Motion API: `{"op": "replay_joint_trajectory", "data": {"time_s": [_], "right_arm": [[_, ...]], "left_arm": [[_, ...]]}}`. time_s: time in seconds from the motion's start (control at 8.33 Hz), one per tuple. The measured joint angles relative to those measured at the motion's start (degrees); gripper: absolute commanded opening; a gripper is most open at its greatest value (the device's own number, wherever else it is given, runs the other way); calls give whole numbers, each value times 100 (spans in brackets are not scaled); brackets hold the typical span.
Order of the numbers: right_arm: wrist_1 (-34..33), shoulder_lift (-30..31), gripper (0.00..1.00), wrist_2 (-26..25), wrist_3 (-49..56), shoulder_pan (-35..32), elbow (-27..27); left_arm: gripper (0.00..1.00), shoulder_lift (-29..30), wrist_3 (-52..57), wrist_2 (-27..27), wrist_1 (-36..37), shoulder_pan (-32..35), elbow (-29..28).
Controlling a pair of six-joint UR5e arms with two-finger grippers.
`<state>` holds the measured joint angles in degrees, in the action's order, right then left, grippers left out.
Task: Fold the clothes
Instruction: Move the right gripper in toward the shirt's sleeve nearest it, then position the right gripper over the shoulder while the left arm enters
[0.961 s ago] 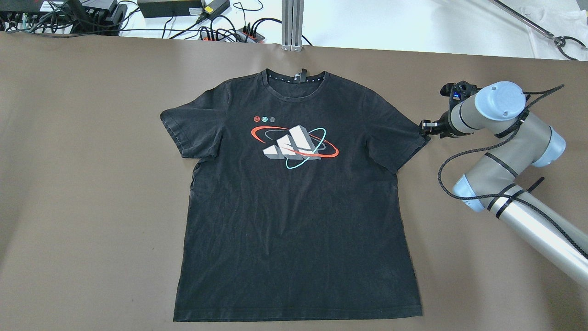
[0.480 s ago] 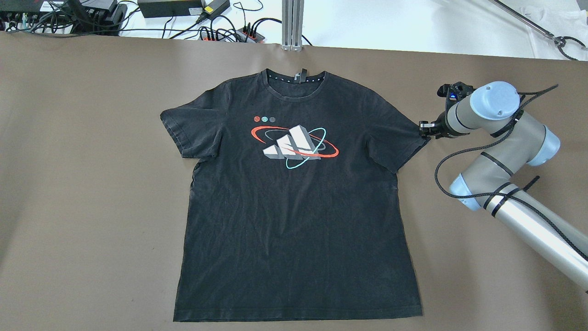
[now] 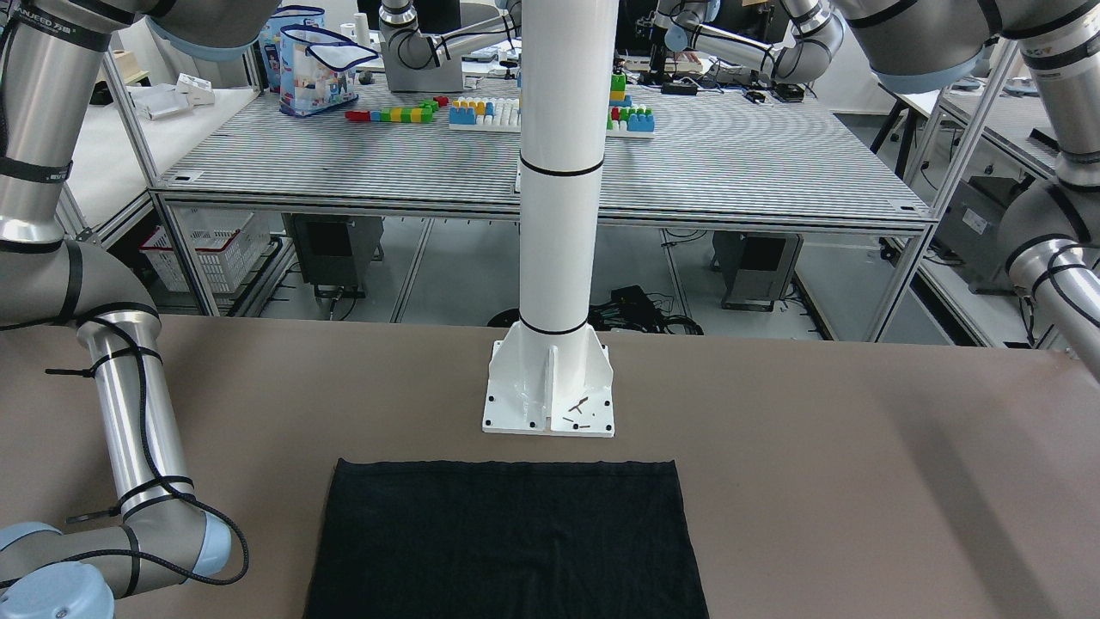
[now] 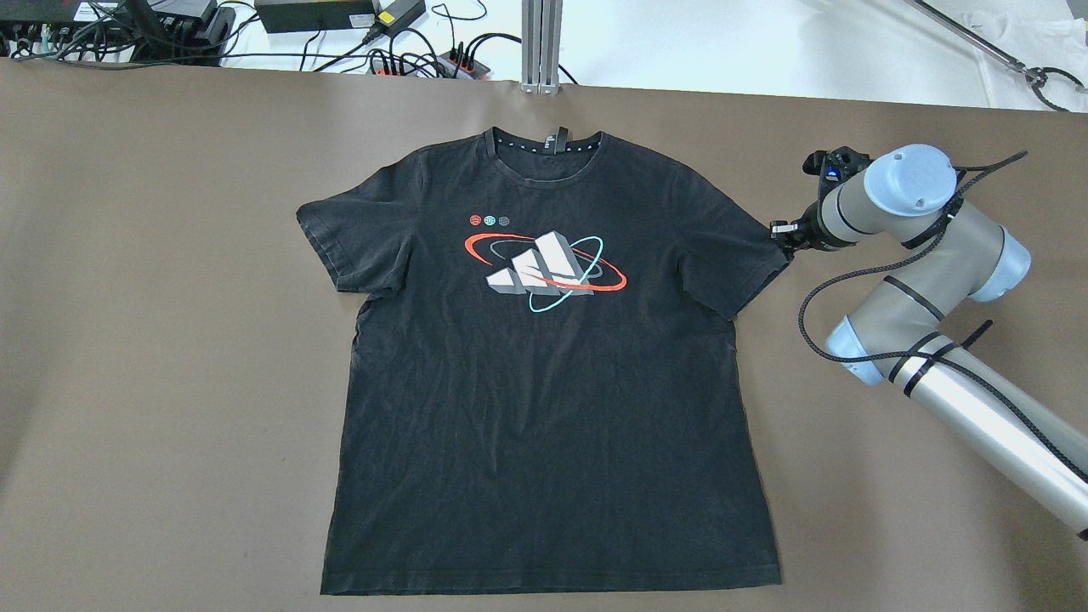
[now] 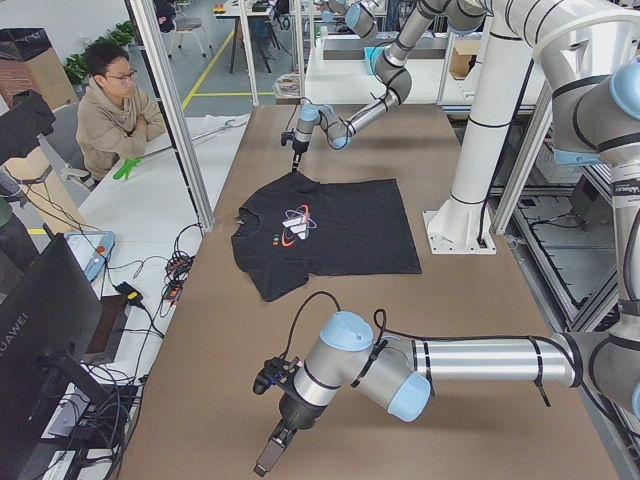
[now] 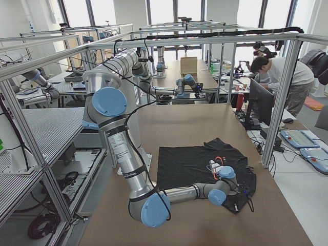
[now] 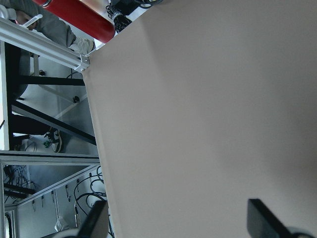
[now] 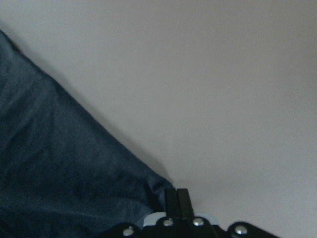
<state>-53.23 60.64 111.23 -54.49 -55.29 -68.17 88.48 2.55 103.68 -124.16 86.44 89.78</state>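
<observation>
T-shirt in black, print up, is lying flat at the middle of the brown table. We are seeing the right gripper sitting at the tip of one sleeve, its fingers closing and nearly together, though we cannot tell whether cloth is caught between them. Left gripper is hovering over the table well apart from the shirt, jaws standing wide open and holding nothing.

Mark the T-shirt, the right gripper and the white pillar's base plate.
T-shirt (image 4: 544, 382): overhead view, plain front fabric below the print.
right gripper (image 4: 779, 235): overhead view, fingertips at the T-shirt's sleeve edge.
base plate (image 3: 524, 417): front-facing view, flat front flange.
</observation>
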Motion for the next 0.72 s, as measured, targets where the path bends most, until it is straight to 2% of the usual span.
{"op": "replay_joint_trajectory", "data": {"time_s": [0.24,0.48,0.72], "right_arm": [[-228,-25,0,168,-11,-12,-383],[-1018,-183,0,248,-174,62,-1105],[-1457,-516,0,230,-516,295,-1302]], "left_arm": [[100,-5,0,3,-2,3,3],[100,-5,0,3,1,2,6],[100,-6,0,4,12,-8,-12]]}}
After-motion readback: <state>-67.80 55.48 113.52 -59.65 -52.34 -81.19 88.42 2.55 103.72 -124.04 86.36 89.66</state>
